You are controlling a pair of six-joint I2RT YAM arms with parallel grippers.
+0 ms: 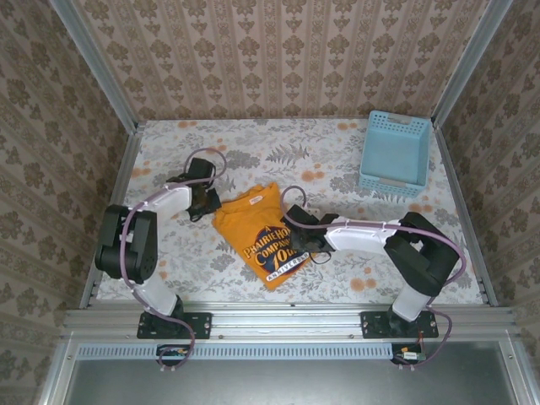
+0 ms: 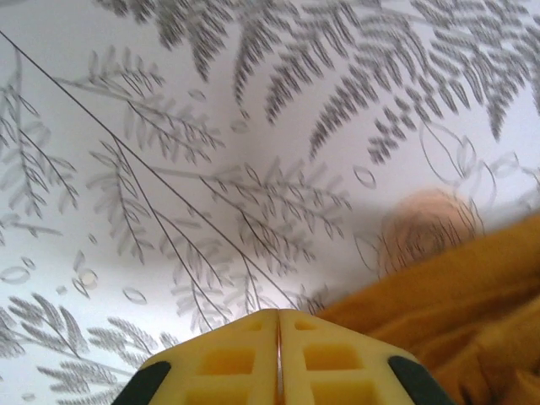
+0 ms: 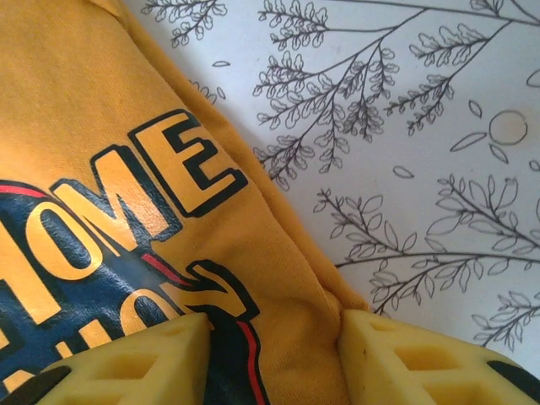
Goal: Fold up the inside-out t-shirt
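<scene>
The orange-yellow t-shirt [image 1: 257, 232] lies folded in the middle of the table, with a dark blue and red print facing up. My left gripper [image 1: 207, 205] is at the shirt's far left corner. In the left wrist view its yellow fingers [image 2: 278, 314] are pressed together with nothing between them, just left of the orange cloth [image 2: 456, 295]. My right gripper [image 1: 297, 236] is low over the shirt's right edge. There the right gripper [image 3: 274, 337] stands open astride the cloth [image 3: 126, 169], one finger on the print and the other against the puckered hem.
A light blue lattice basket [image 1: 394, 152] stands at the back right corner. The floral tablecloth [image 1: 337, 152] is bare around the shirt. Patterned walls close in the left, back and right sides.
</scene>
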